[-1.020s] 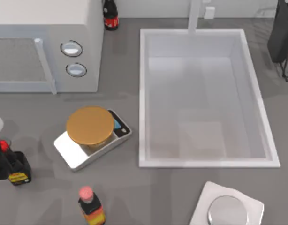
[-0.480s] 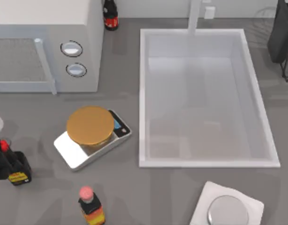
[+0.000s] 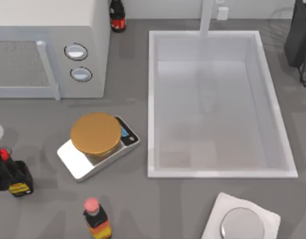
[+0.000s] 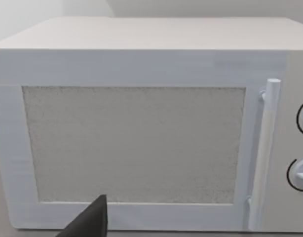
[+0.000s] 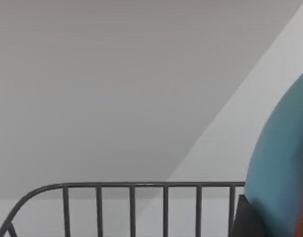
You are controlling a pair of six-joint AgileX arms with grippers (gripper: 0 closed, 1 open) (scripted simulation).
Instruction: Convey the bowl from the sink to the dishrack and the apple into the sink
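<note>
Grey wall behind dishrack (image 5: 132, 205); bowl (image 5: 282, 168) (blue) against right jaws.

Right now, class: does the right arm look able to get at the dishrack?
Probably yes: in its wrist view the dishrack stands just ahead, the bowl is close beside the camera, and nothing lies between.

No legible text, numbers or brands. Bottle labels (image 3: 20, 188) at lower left of the top view are unreadable.

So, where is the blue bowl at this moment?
The bowl shows in the right wrist view, close to the camera, above the dark wire dishrack. In the top view the sink holds no bowl.
</note>
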